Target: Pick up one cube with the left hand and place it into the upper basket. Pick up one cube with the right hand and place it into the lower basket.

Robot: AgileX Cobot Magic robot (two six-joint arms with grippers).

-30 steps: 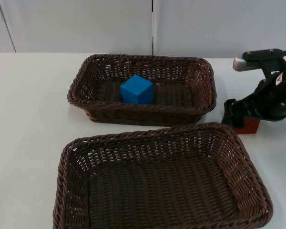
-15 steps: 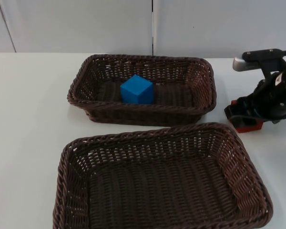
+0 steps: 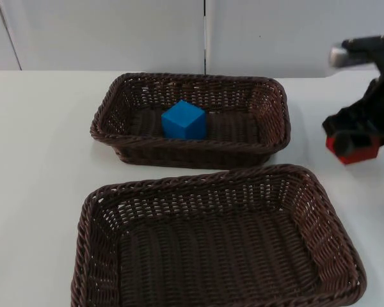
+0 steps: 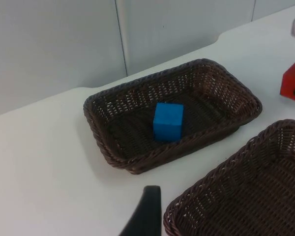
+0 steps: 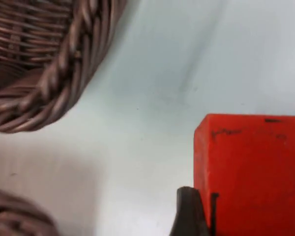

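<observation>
A blue cube [image 3: 184,120] [image 4: 167,121] rests inside the upper basket [image 3: 192,78] [image 4: 104,147]. The lower basket [image 3: 211,178] [image 4: 226,168] holds nothing. My right gripper [image 3: 355,142] hangs to the right of the upper basket, above the table, shut on a red cube [image 3: 352,152] [image 4: 291,81] [image 5: 250,172]. One black fingertip [image 5: 189,214] presses the cube's side. My left gripper [image 4: 147,216] waits off to the left, high above the table, facing the upper basket.
White table [image 3: 45,147] surrounds both baskets, and a grey partition wall [image 3: 115,32] closes the far edge. A woven basket rim [image 5: 64,64] lies close beside the red cube in the right wrist view.
The right gripper has closed on the red cube and carried it up and to the right, off the table. The blue cube and both baskets have stayed put.
</observation>
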